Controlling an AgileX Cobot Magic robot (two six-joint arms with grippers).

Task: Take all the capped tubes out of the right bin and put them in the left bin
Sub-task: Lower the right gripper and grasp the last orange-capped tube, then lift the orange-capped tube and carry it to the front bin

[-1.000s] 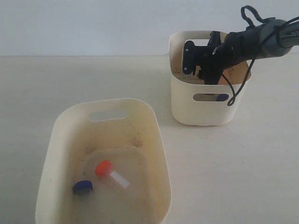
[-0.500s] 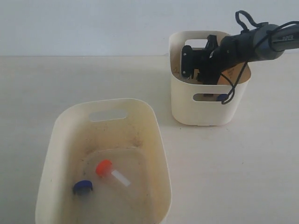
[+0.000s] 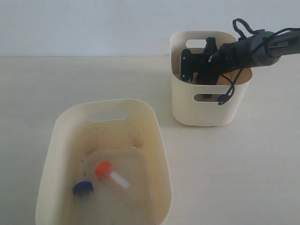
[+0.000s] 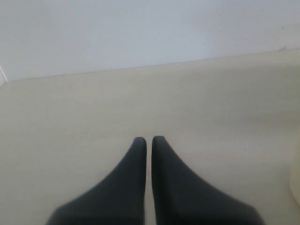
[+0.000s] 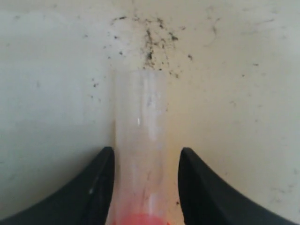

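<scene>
Nearest me, the left bin [image 3: 51, 154] already holds two tubes lying on its speckled floor: an orange-capped one [image 3: 110, 173] and, just beside it, a blue-capped one [image 3: 83, 188]. So I count half the job as done.

Further back, the right gripper [image 5: 146, 152] is down inside the right bin [image 3: 206, 115]. On its wrist camera the third tube [image 5: 140, 122], clear with a red cap, sits lengthwise between the jaws, which are still part open around it against the bin's dirty inner surface. I judge this one reached but not yet grabbed.

Something blue [image 3: 224, 98] shows at that bin's front slot. It is probably the fourth tube's cap, though I can't be sure.

The left gripper [image 4: 146, 139] is out of the exterior view, closed on nothing above bare table [image 4: 70, 108].
</scene>
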